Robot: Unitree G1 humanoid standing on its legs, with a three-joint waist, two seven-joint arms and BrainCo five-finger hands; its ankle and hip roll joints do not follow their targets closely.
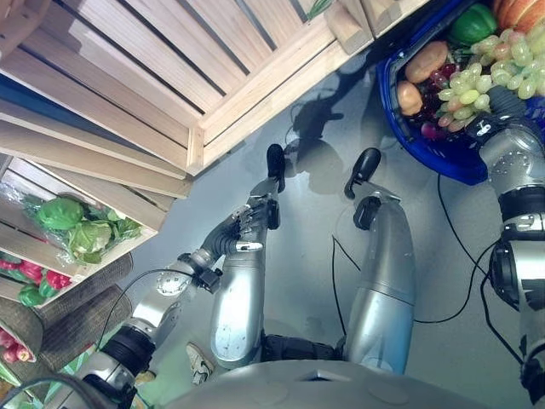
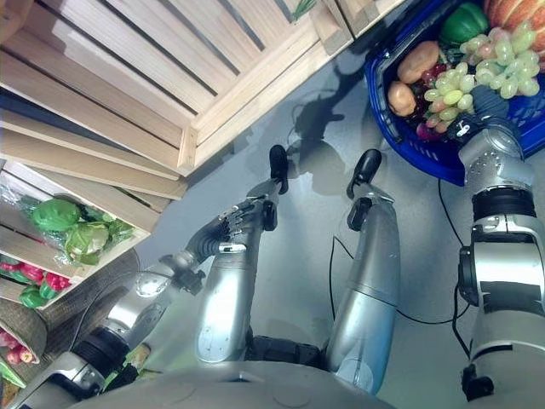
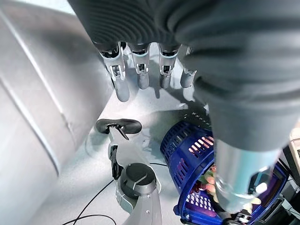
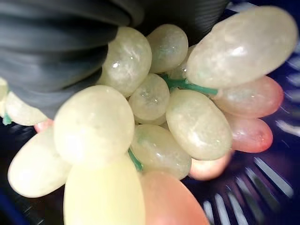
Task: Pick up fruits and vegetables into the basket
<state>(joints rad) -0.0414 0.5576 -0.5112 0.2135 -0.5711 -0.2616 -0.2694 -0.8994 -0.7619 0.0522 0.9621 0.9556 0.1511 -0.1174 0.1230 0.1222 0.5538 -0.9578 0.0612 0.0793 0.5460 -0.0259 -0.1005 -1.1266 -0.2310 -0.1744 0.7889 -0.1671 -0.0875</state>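
The left hand [image 1: 252, 223] hangs low beside the robot with its fingers [image 3: 140, 70] straight and relaxed, holding nothing and touching nothing.

The right hand [image 1: 502, 106] reaches into the blue basket [image 1: 443, 158] at the upper right; its dark ribbed cover sits among the fruit, and its fingers are buried under the green grapes [image 1: 485, 72], so I cannot tell whether they are spread or curled. In the right wrist view the pale green grapes [image 4: 140, 122] press right against the cover, with pinkish grapes [image 4: 248, 126] just beside them and the basket's blue slotted wall beyond.

The basket also holds a green bell pepper [image 1: 473, 24], two tan potatoes [image 1: 426, 61], dark red grapes [image 1: 438, 81] and an orange pumpkin [image 1: 519, 12] at the picture's edge.

Wooden crates [image 1: 170, 77] stand to the left; a lower one carries bagged green lettuce [image 1: 77, 226] with red peppers [image 1: 38, 274] close beside it.
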